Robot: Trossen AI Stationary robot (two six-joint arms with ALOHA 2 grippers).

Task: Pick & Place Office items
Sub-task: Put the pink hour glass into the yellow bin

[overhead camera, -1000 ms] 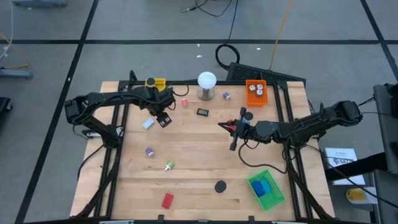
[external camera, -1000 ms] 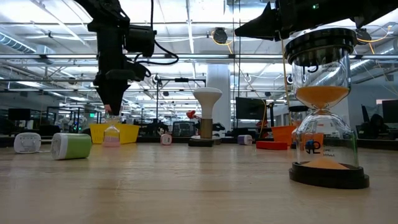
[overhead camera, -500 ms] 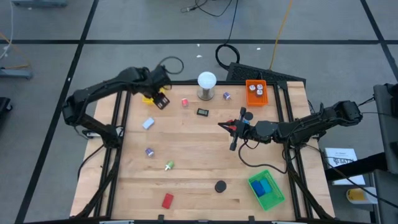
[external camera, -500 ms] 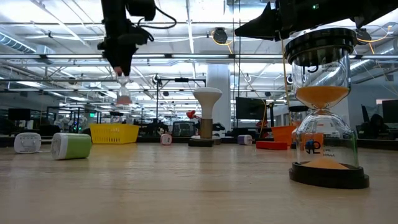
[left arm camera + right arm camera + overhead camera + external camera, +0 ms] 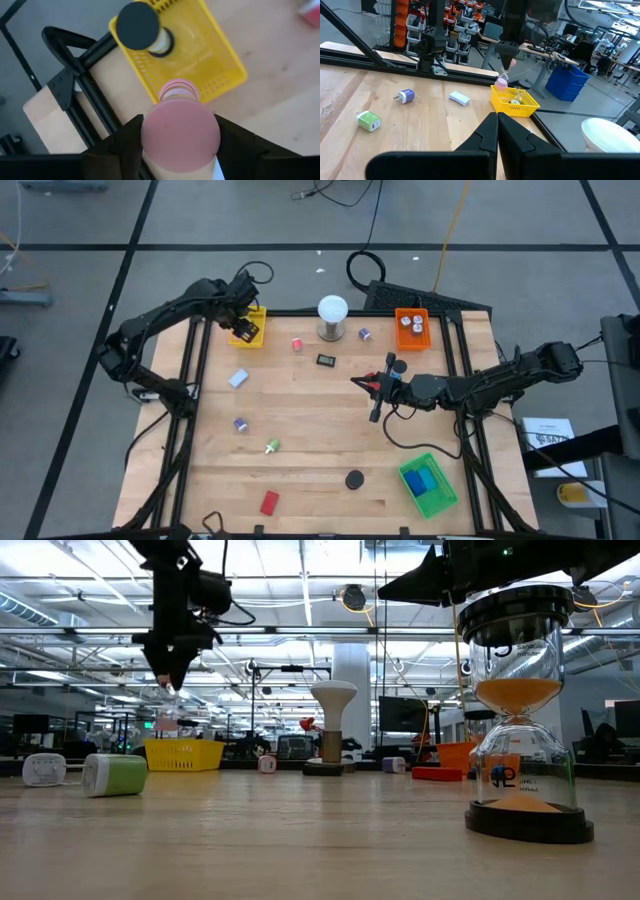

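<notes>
- The left gripper (image 5: pixel 243 300) hangs over the yellow tray (image 5: pixel 249 327) at the upper left corner of the table (image 5: pixel 320 450), in the upper left of the high view.
- Its jaws stand partly apart and pinch a small pink hourglass (image 5: pixel 180 132); in the left wrist view the round pink cap fills the gap between the two dark fingers (image 5: pixel 125 142), both touching it.
- In the low view the same pink hourglass (image 5: pixel 165 718) hangs upright from the gripper (image 5: pixel 165 675), clear above the yellow tray (image 5: pixel 184 753) in the left part of the frame.
- Inside the yellow tray (image 5: pixel 220 65) lies another hourglass with a black cap (image 5: pixel 138 26), near the top of the wrist picture.
- The right gripper (image 5: pixel 358 383) is held high over the table right of centre in the high view, its fingers (image 5: pixel 485 135) pressed together with nothing between them.
- Loose office items lie on the wood: a red block (image 5: pixel 269 502) at the lower left, a black round piece (image 5: pixel 354 479) at lower centre, a green bit (image 5: pixel 271 446), a purple bit (image 5: pixel 240 424) and a pale blue block (image 5: pixel 238 378) on the left side.
- A pink piece (image 5: pixel 297 344) and a small black item (image 5: pixel 326 360) lie near the white ball on its base (image 5: pixel 332 316) at top centre.
- The orange tray (image 5: pixel 412 328) sits at the upper right, the green tray (image 5: pixel 430 486) with blue blocks at the lower right.
- A large hourglass with orange sand (image 5: pixel 518 710) stands close to the low camera on the right.
</notes>
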